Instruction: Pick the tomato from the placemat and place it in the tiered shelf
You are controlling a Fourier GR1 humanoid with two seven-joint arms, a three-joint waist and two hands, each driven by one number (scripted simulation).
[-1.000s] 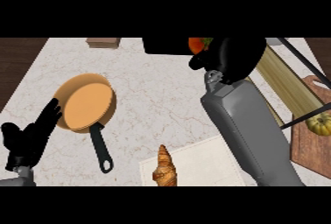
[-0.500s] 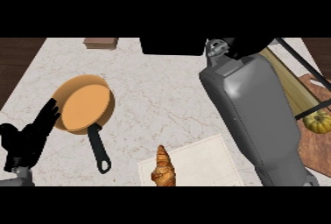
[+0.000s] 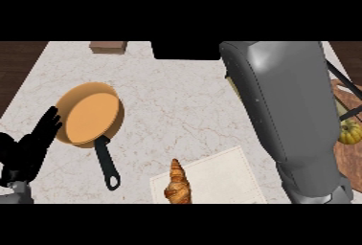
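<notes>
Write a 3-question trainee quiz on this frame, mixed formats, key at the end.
1. True or false: the croissant lies wholly on the placemat.
2. Which hand shows, open, at the view's left edge? A) left hand B) right hand
3. Fill in: the frying pan has its black handle pointing toward the view's ____ edge.

Key:
1. False: it overlaps the placemat's left edge, partly on the counter.
2. A. The right forearm runs up out of view, hand unseen.
3. Lower.
</notes>
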